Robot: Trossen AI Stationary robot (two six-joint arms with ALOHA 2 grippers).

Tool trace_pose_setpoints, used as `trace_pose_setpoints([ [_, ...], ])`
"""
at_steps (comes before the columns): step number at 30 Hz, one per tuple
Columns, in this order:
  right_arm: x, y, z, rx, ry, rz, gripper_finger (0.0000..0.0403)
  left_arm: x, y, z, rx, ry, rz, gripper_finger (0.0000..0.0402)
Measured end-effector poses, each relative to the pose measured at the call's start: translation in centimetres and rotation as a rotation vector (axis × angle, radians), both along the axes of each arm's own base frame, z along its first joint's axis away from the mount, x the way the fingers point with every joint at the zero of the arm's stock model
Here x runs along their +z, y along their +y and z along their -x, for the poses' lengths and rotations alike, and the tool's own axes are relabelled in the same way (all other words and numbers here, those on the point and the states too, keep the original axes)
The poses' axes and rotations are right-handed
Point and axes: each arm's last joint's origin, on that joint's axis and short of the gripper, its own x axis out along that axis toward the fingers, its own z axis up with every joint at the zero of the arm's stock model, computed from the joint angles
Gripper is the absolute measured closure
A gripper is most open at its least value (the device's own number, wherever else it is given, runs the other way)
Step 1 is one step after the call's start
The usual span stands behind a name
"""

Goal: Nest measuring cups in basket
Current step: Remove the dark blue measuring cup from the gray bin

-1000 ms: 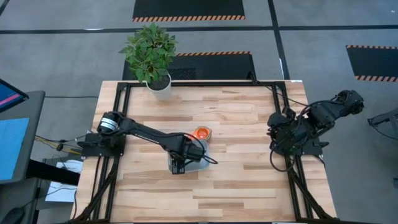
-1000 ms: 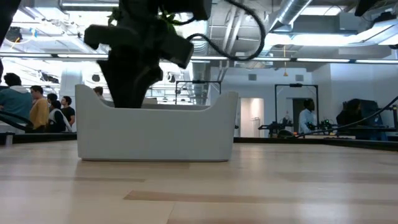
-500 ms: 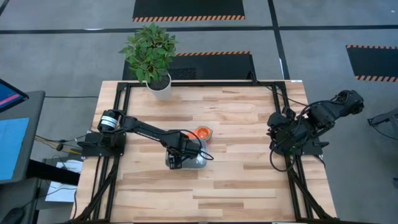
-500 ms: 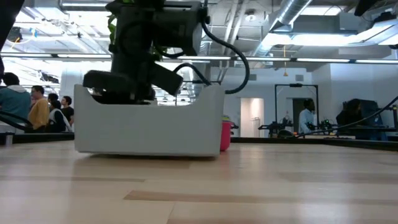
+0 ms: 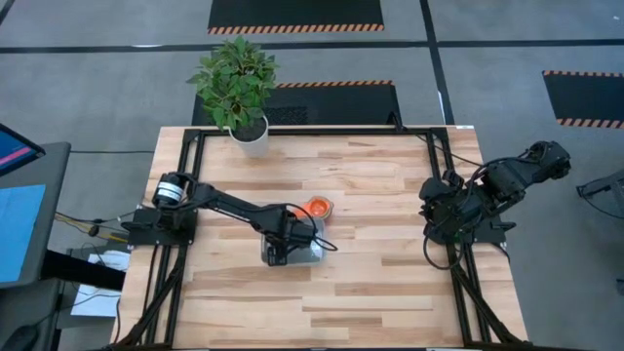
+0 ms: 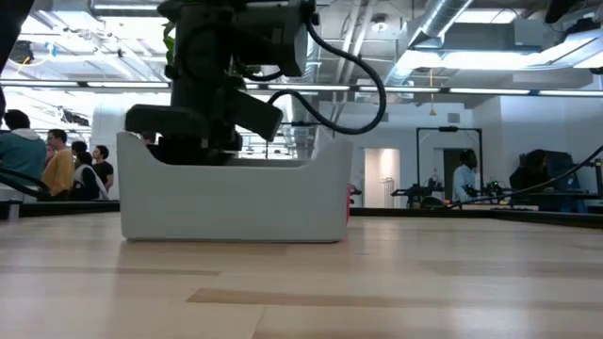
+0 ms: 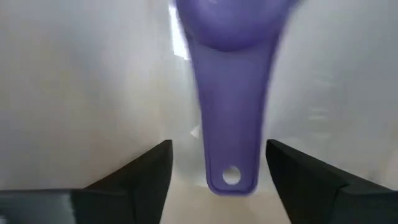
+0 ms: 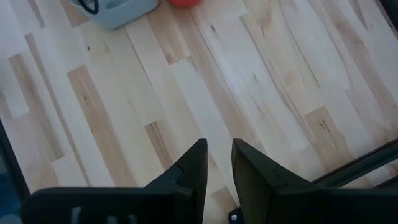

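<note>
Over the basket (image 5: 310,253) my left gripper (image 7: 217,168) has its fingers wide around a purple cup (image 7: 231,93); my right gripper (image 8: 217,163), at 3 o'clock, fingers narrow, empty.

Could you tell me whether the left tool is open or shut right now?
Open: the left tool has its fingers spread either side of the purple cup handle, not touching it.

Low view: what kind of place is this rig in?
Likely an open robotics lab or workshop. Exposed ducts run under the ceiling, people stand at the far left, and more equipment benches stand behind. From above, hazard-striped floor mats lie beyond the far end of the wooden table.
</note>
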Motion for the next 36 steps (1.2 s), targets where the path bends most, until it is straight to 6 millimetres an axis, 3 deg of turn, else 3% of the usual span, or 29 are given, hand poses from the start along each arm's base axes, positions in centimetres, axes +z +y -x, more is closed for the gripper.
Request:
trace_pose_setpoints([
  [18, 0.0, 0.0, 0.0, 0.009, 0.002, 0.005, 0.0305, -0.1, -0.8, -0.4, -0.021, -0.051, -0.004, 0.0394],
  [26, 0.0, 0.0, 0.0, 0.009, 0.002, 0.005, 0.0305, 0.8, -0.9, -0.1, 0.013, 0.043, 0.081, 0.0379],
  [31, 0.0, 0.0, 0.0, 0.010, 0.002, 0.006, 0.0305, 2.9, -1.0, -0.9, 0.013, 0.035, 0.068, 0.0330],
  [36, 0.0, 0.0, 0.0, 0.010, 0.002, 0.006, 0.0305, 3.1, -1.3, -1.1, 0.024, 0.007, 0.084, 0.0262],
])
